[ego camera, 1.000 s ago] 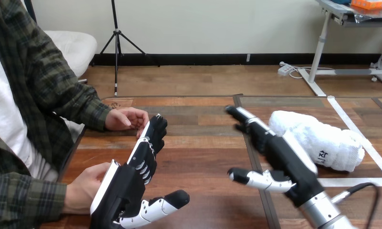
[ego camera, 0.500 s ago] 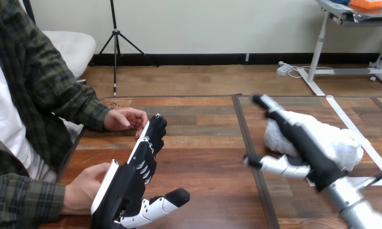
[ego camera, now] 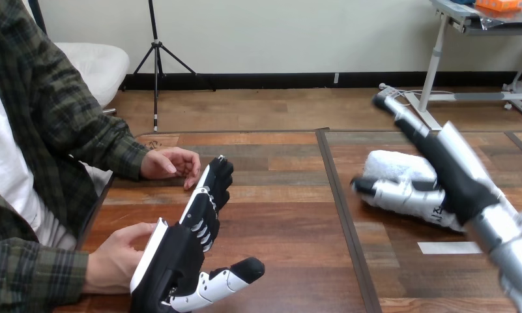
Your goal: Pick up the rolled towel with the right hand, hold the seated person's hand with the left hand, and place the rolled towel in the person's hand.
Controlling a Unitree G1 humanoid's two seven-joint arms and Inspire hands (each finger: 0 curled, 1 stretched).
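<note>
You have the brown wooden table (ego camera: pixel 284 215) with a dark seam (ego camera: pixel 346 222) running from its near edge to its far edge. The person sits at its left side. The robot's right hand (ego camera: pixel 457 179) hangs over the rolled white terry towel (ego camera: pixel 395 166), which lies on the table's right half, right of that seam. Its fingers are straight and spread wide, pointing up past the towel's far side, and its thumb lies low across the towel's near side. You cannot tell whether it touches the cloth. The left hand (ego camera: pixel 173 261) stands on edge at the near left with its fingers straight and its thumb held out to the right, grasping nothing. Its white back is against the person's near hand (ego camera: pixel 115 257), and its fingertips are just beside the person's far hand (ego camera: pixel 170 163). A short strip of white tape (ego camera: pixel 449 248) lies on the table near the towel. Compared with a second ago, the right hand has moved from left of the towel to above it and now covers part of the roll. The towel, the left hand and both of the person's hands have kept their places.
</note>
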